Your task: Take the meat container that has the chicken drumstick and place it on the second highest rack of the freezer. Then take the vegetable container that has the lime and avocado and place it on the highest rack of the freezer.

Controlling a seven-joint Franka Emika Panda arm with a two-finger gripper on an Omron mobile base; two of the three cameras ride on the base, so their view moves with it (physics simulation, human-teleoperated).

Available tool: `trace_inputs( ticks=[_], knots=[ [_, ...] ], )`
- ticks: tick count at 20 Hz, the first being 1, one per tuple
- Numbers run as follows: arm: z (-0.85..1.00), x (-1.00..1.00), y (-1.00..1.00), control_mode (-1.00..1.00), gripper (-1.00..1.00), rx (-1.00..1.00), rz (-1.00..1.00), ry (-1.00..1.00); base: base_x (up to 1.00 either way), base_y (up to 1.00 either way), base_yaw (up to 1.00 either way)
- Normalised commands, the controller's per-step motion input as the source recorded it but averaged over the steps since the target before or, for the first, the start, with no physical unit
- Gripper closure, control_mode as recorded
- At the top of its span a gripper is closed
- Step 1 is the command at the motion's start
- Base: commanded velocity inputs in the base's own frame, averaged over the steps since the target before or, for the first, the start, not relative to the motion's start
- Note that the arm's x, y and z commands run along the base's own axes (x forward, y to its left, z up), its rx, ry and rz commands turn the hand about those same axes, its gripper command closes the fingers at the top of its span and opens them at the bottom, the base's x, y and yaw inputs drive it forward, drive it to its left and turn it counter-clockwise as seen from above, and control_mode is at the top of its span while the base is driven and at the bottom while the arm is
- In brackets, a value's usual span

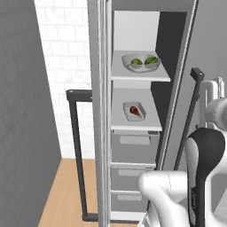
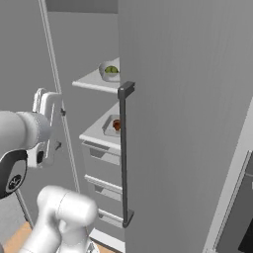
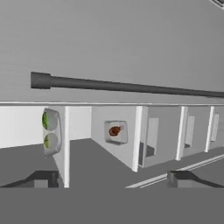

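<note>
The freezer [image 1: 101, 111] stands open. On its highest rack [image 1: 122, 74] sits the white vegetable container [image 1: 141, 62] with the lime [image 1: 136, 62] and the avocado [image 1: 152, 60]. The meat container [image 1: 134, 111], a small tray with the chicken drumstick [image 1: 135, 111], rests on the second highest rack [image 1: 150, 123]. My gripper [image 3: 113, 179] is open and holds nothing. It hangs back from the shelves, beside the open door. The hand view is rolled sideways and shows the vegetable container [image 3: 51, 132] and the meat container [image 3: 115, 131] well ahead of the fingertips [image 3: 41, 179].
The open freezer door with its long dark bar handle [image 2: 124, 153] stands close on the right of the arm. Grey drawers [image 1: 133, 148] fill the cabinet below the shelves. Another dark bar handle [image 1: 77, 150] rises left of the freezer, before a white tiled wall [image 1: 66, 66]. A black oven [image 2: 242, 217] is at far right.
</note>
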Motion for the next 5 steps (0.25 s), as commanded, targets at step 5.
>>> trace_inputs(
  ticks=[5],
  knots=[
    [-0.09, 0.10, 0.01, -1.00, -1.00, -0.03, 0.00, 0.06, 0.00, 0.00, 0.00]
  ],
)
